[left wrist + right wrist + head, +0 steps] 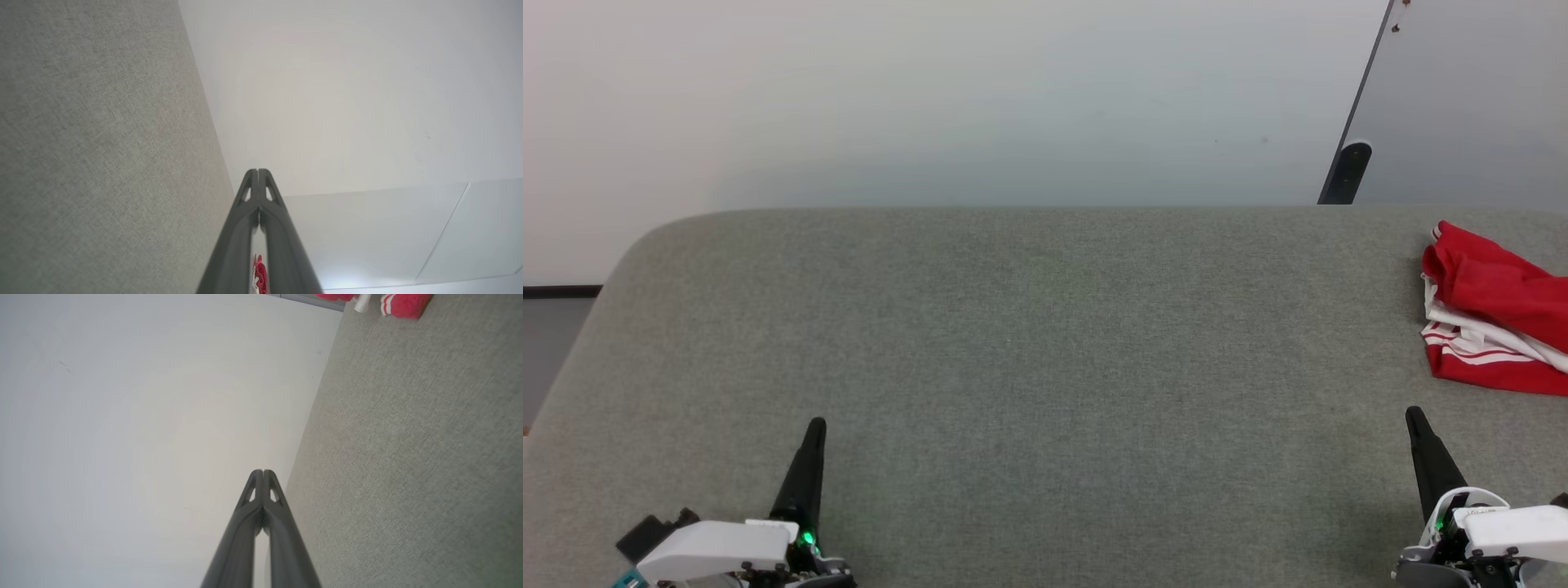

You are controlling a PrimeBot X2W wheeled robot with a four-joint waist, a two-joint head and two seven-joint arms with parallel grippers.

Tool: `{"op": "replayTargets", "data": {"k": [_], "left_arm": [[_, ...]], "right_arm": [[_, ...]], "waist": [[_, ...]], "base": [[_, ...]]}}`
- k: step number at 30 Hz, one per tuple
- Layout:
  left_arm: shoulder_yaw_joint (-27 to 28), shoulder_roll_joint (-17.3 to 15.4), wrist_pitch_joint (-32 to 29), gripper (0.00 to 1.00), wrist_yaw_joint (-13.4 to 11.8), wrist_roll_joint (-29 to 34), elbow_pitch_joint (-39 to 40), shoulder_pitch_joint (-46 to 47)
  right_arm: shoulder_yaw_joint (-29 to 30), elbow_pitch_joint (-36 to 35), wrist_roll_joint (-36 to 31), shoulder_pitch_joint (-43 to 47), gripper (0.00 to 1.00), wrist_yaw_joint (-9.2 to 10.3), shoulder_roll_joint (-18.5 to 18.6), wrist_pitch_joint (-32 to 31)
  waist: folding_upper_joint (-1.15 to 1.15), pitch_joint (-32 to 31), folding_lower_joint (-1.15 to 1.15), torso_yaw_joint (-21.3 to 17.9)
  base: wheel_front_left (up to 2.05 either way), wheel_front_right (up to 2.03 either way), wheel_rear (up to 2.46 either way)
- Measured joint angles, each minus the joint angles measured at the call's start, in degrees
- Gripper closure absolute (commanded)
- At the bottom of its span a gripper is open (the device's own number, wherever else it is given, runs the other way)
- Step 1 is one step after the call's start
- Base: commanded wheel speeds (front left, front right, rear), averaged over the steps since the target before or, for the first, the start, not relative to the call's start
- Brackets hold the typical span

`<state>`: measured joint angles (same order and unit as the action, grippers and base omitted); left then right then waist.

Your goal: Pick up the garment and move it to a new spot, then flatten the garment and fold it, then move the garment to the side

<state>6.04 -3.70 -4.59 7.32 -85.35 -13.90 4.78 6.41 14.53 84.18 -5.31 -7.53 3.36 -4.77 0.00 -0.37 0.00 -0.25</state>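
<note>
At three o'clock we see the garment (pixel 1494 318) cropped; left end effector (pixel 816 426) and right end effector (pixel 1414 415) closed, empty.

The folded red jersey T-shirt with white striped trim (pixel 1494 318) runs off the right edge of the head view, so no clue how far it goes, and its own folds bury most of the cloth. In the right wrist view the T-shirt (pixel 402 304) gets chopped by the top edge. In the left wrist view it's just a sliver low between the long dark left fingers (pixel 233 245), too small to read. From the head, the left fingers and the long dark right fingers (pixel 1433 469) each overlap into one spike, with the wrists cut off at the bottom. The grey fabric bench (pixel 1045 343) runs out of frame left, right and bottom. Tiny dark specks (pixel 1396 24) top right, can't tell what.
</note>
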Motion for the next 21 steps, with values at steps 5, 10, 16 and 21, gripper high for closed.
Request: {"op": "replayTargets", "data": {"k": [5, 10, 16, 21], "left_arm": [[0.1, 0.2, -0.5, 1.00, 0.0, -1.7, -0.1, 0.3], [0.2, 0.4, -1.0, 1.00, 0.0, -3.6, -0.1, 0.6], [0.4, 0.7, -1.5, 1.00, 0.0, -5.6, -0.1, 1.1], [0.5, 0.8, -2.0, 1.00, 0.0, -7.0, -0.1, 1.2]], "right_arm": [[0.0, -0.1, 2.0, -0.2, 1.00, 0.00, -0.1, -0.4], [0.0, -0.2, 4.2, -0.3, 1.00, 0.00, -0.2, -0.9], [0.1, -0.3, 6.5, -0.4, 1.00, 0.00, -0.3, -1.5], [0.1, -0.5, 8.1, -0.9, 1.00, 0.00, -0.4, -1.8]], "waist": [[0.00, 0.1, 0.00, 0.1], [0.00, 0.3, 0.00, 0.1], [0.00, 0.4, 0.00, 0.2], [0.00, 0.5, 0.00, 0.3]], "base": [[0.00, 0.00, 0.00], [0.00, 0.00, 0.00], [0.00, 0.00, 0.00], [0.00, 0.00, 0.00]]}}
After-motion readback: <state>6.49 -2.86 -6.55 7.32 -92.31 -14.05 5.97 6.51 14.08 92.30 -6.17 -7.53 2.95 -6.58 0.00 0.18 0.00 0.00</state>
